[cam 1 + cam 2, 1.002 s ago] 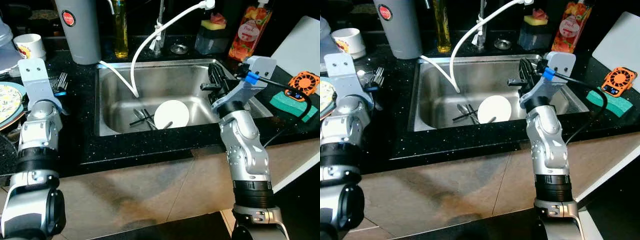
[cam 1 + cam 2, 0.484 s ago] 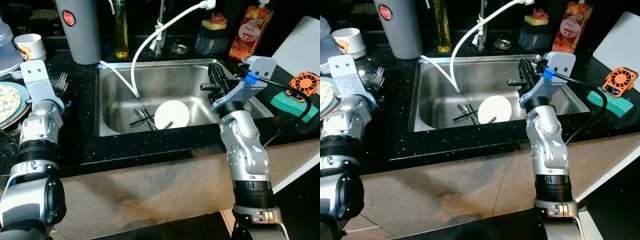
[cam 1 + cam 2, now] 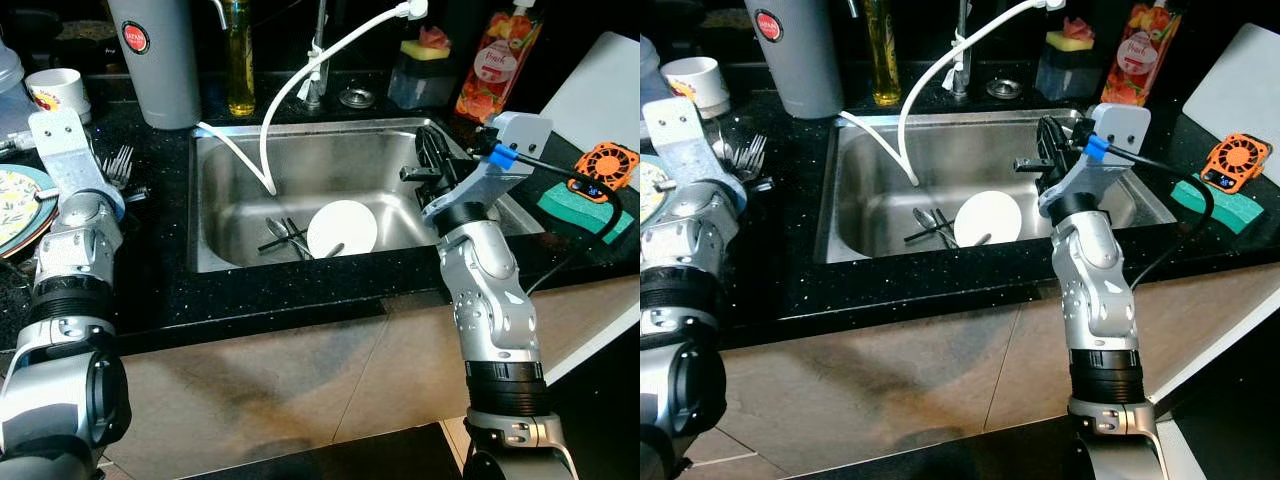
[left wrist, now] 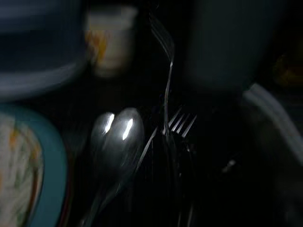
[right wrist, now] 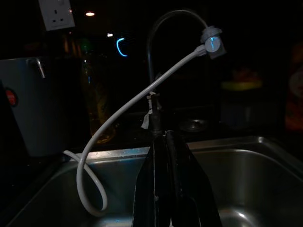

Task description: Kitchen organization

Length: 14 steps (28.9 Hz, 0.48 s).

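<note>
Right gripper (image 5: 163, 142): arm raised, fingers pressed together. Left arm (image 3: 68, 230): bent upward, wrist raised.

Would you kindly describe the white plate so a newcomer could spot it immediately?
Find the steel sink set in the black counter. On its floor, right of the dark cutlery, lies the white plate: round, plain and the only white dish there.

Home kitchen: steel sink (image 3: 232, 235), faucet (image 3: 319, 52), black countertop (image 3: 165, 280).

Closed fingers (image 5: 163, 189), seemingly, before hose (image 5: 142, 99)
</note>
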Available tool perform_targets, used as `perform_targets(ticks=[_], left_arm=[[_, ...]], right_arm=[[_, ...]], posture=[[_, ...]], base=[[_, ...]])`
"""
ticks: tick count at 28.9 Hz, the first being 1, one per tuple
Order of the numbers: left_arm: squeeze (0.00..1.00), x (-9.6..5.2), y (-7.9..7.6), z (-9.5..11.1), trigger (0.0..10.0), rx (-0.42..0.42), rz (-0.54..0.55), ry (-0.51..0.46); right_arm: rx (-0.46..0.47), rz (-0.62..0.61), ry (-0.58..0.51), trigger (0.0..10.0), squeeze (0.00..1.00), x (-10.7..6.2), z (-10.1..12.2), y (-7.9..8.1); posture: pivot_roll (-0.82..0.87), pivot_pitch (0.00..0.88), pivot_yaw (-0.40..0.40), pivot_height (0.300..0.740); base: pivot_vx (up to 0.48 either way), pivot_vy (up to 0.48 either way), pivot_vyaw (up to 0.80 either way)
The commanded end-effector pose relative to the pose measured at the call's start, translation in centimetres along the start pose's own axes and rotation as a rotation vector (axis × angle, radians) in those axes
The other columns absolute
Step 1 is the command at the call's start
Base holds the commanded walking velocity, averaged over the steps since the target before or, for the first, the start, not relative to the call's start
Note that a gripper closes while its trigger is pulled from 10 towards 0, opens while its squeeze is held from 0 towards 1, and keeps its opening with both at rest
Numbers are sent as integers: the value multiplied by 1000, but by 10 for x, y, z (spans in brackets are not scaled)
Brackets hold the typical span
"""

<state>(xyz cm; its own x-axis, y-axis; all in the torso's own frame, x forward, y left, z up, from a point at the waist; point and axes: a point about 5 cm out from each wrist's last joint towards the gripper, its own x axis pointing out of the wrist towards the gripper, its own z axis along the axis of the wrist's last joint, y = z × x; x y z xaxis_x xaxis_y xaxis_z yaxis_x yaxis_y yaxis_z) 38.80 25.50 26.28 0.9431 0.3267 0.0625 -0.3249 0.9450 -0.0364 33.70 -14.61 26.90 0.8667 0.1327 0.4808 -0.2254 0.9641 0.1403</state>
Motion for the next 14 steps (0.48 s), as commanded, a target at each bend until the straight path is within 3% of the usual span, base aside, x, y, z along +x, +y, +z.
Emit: perform_targets(ticks=[1,3,5,6,7,8,9,10,12,13,14], left_arm=[[0,-3,-15,16,10000,20,-67,-85],[0,-11,-48,34,10000,11,-252,-172],[0,-21,-78,40,10000,-15,-420,-192],[0,-21,-78,40,10000,-15,-420,-192],[0,-27,-97,38,10000,-36,-513,-180],[0,-27,-97,38,10000,-36,-513,-180],[0,-33,-114,34,10000,-58,-600,-149],[0,-33,-114,34,10000,-58,-600,-149],[0,-42,-144,19,10000,-47,-712,-88],[0,-42,-144,19,10000,-47,-712,-88],[0,-43,-153,8,10000,-22,-718,-46]], right_arm=[[3,-1,-1,10000,0,1,0,-1],[3,1,-1,10000,0,1,0,-1],[2,2,-2,10000,0,2,1,0],[2,2,-2,10000,0,2,1,0],[2,2,-4,10000,0,2,1,0],[2,2,-4,10000,0,2,1,0],[1,2,-5,10000,0,2,1,0],[1,2,-5,10000,0,2,1,0],[-2,0,-7,10000,0,2,2,0],[-2,0,-7,10000,0,2,2,0],[-3,-4,-8,10000,0,1,3,-1]], posture=[[124,41,-34,740],[121,37,-35,740],[121,36,-35,740],[121,36,-35,740],[121,36,-35,740],[121,36,-35,740],[113,34,-33,740],[113,34,-33,740],[107,36,-31,740],[107,36,-31,740],[100,40,-25,740]], base=[[0,0,0],[0,0,0],[0,0,0],[0,0,0],[0,0,0],[0,0,0],[0,0,0],[0,0,0],[0,0,0],[0,0,0],[0,0,0]])
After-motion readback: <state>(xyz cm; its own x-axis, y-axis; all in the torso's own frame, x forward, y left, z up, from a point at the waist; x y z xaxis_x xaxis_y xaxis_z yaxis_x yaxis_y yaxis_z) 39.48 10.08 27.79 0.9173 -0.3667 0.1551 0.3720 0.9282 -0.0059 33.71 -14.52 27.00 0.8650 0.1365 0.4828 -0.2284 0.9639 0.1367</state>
